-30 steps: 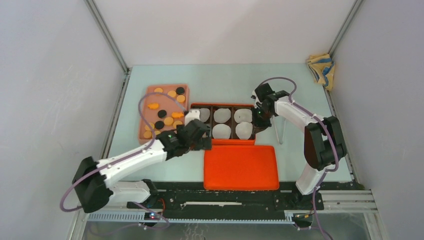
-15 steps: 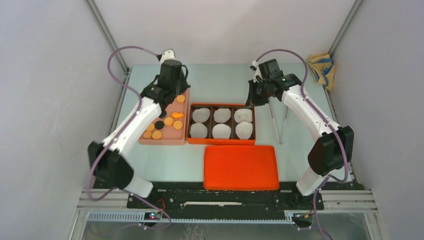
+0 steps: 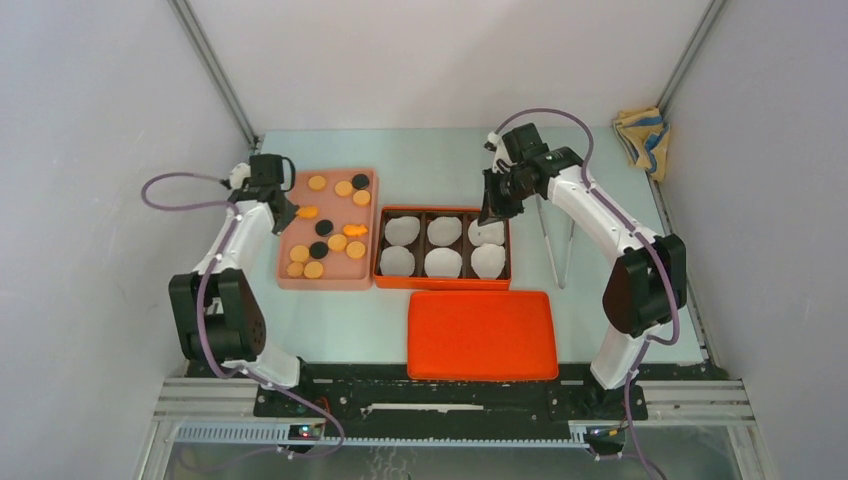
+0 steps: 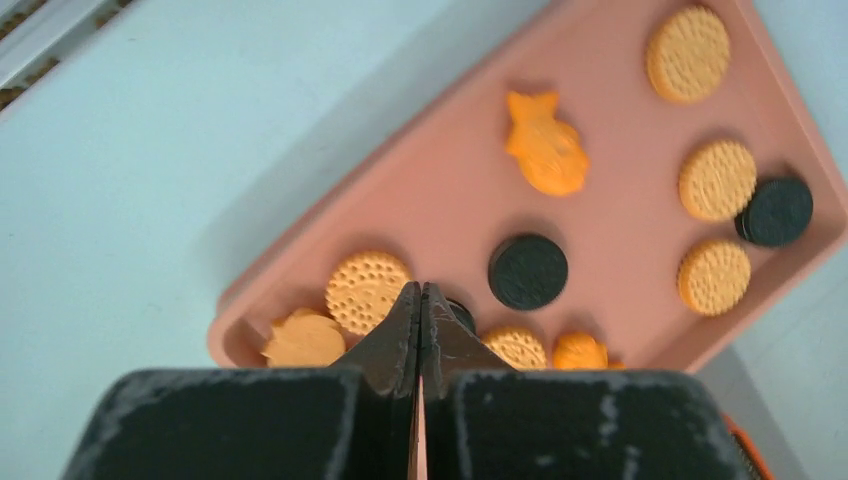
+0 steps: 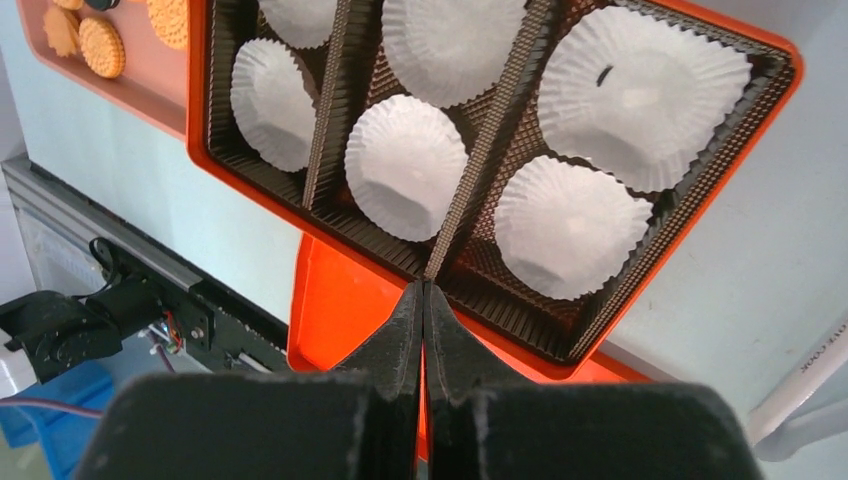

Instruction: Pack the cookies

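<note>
The cookies point(image 3: 330, 225) lie loose in a pink tray point(image 3: 290, 275) at the left: round orange ones point(image 4: 368, 290), black ones point(image 4: 528, 271) and two fish-shaped ones point(image 4: 546, 150). My left gripper point(image 3: 285, 213) hangs shut and empty over the tray's left side, its tips point(image 4: 421, 292) above the cookies. An orange box point(image 3: 378, 248) holds several white paper cups point(image 5: 405, 165), all without cookies. Above the box's far right corner, my right gripper point(image 3: 490, 215) is shut on nothing, its tips point(image 5: 422, 290) over the box's rim point(image 5: 196, 100).
The box's flat orange lid point(image 3: 482, 335) lies in front of the box. White tongs point(image 3: 555, 245) rest to the right of the box. A yellow and blue cloth point(image 3: 640, 138) sits in the far right corner.
My left arm swung from the box's near left corner over the tray's far end and now sits at the tray's left side. My right gripper rose, then shifted slightly left.
</note>
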{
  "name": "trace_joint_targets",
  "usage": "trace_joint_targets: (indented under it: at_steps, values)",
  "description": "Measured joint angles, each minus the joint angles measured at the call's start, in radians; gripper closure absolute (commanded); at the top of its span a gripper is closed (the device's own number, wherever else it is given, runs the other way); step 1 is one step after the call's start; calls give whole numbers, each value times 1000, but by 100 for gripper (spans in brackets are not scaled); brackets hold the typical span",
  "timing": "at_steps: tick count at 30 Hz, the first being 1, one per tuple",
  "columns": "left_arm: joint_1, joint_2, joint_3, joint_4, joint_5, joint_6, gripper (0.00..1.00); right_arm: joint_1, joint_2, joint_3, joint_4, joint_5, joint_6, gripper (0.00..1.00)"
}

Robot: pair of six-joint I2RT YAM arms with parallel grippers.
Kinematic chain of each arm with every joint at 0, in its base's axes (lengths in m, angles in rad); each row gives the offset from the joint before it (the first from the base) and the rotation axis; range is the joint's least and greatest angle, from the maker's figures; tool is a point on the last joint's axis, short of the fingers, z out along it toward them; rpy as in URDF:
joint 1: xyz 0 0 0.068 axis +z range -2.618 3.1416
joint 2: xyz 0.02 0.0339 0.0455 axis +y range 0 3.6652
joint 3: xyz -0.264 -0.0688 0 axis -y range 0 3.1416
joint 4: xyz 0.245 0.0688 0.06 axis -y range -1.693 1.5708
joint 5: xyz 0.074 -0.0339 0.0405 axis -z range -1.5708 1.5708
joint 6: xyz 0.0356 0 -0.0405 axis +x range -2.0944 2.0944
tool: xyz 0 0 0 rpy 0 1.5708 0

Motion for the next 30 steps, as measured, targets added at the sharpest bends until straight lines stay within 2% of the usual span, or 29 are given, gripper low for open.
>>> trace_joint_targets:
  at_steps: [5,9,11,16,23,30]
  values:
    - [97,23,-2,-2,-5,-33,100,15,0,-19,13,-39,1,97]
    - [126,174,42,-35,-31,-32,100,20,0,-43,21,-57,0,98]
    - [128,249,63,-50,-47,-37,100,20,0,-50,22,-60,0,98]
    - [129,304,143,-63,-56,-32,100,19,-2,-76,26,-67,1,98]
    - [135,491,280,-88,-23,-10,100,20,-45,-95,24,-61,4,98]
    - [41,584,424,-54,86,12,100,20,-62,-95,19,-28,8,98]
